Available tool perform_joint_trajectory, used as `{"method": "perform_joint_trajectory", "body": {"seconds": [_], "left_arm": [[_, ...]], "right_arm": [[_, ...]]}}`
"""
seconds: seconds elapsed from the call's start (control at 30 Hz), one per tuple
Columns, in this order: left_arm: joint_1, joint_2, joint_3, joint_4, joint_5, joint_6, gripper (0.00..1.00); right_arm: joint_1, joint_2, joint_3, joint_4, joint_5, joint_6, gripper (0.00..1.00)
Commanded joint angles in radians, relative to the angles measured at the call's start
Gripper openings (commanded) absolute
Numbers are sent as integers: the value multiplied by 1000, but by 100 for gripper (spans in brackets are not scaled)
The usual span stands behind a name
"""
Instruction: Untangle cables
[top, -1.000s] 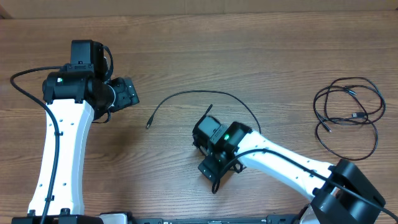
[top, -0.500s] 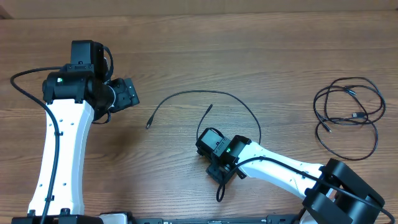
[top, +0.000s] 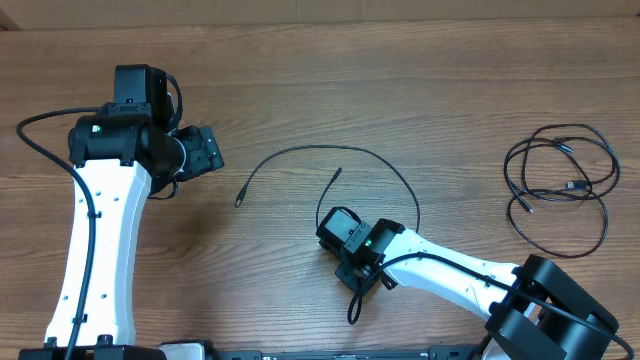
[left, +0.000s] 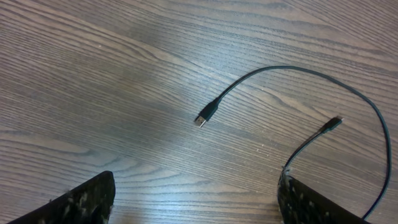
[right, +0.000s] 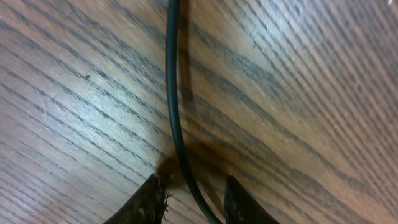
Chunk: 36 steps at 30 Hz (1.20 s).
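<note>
The wooden desk (top: 400, 80) carries 2 groups of cables. Well over at the right lies a tangled bundle (top: 572, 187) of thin black loops, apart from both arms.

Near the middle, a single cable (top: 310, 149) arcs across the desk. Its wider plug (top: 240, 199) lies at the left end of the arc, and a small plug (top: 338, 173) points toward the far side, just beyond the right arm.

The right hand (right: 193, 196) is low over the desk at the near middle. Its 2 fingers (right: 152, 199) stand narrowly parted on either side of a stretch of this cable (right: 171, 81). The cord runs between them, and in the close, blurred wrist view they seem not quite to press on it, but the hand is closing.

The left hand (left: 196, 202) hangs above the desk at the left, spread wide with nothing in it. Its wrist view looks down on the wider plug (left: 201, 120) and the arc of cord
</note>
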Motion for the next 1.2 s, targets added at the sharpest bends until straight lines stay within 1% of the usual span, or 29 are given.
{"method": "perform_joint_trajectory", "body": {"seconds": [0.0, 0.1, 0.23, 0.33, 0.5, 0.57, 0.67, 0.77, 0.8, 0.9, 1.03, 1.17], "left_arm": [[5, -14, 23, -7, -10, -18, 83], [5, -14, 23, -7, -9, -18, 83], [5, -14, 23, -7, -5, -22, 83], [5, -14, 23, -7, -2, -22, 83], [5, -14, 23, -11, -2, -21, 83], [5, -14, 23, -14, -2, -21, 83], [5, -14, 23, -19, -2, -21, 83], [5, -14, 23, -22, -2, -21, 83], [5, -14, 23, -22, -2, -21, 83], [5, -14, 23, -24, -2, -22, 83], [5, -14, 23, -26, -2, -22, 83], [5, -14, 23, -25, -2, -22, 83]], "right_arm": [[2, -5, -21, 3, 2, 26, 28], [2, -5, -30, 9, 2, 30, 23], [2, -6, -31, 26, 2, 61, 4], [-2, -6, -28, 54, 3, 84, 4], [-56, -15, 36, 48, 43, 193, 4], [-122, -32, 88, 11, 103, 249, 4], [-233, -54, 175, -76, 180, 266, 4], [-397, -62, 343, -241, 286, 267, 4], [-433, -62, 382, -275, 303, 267, 4], [-604, -62, 565, -401, 337, 270, 4], [-819, -62, 768, -483, 339, 269, 4], [-1016, -62, 927, -497, 364, 269, 4]]}}
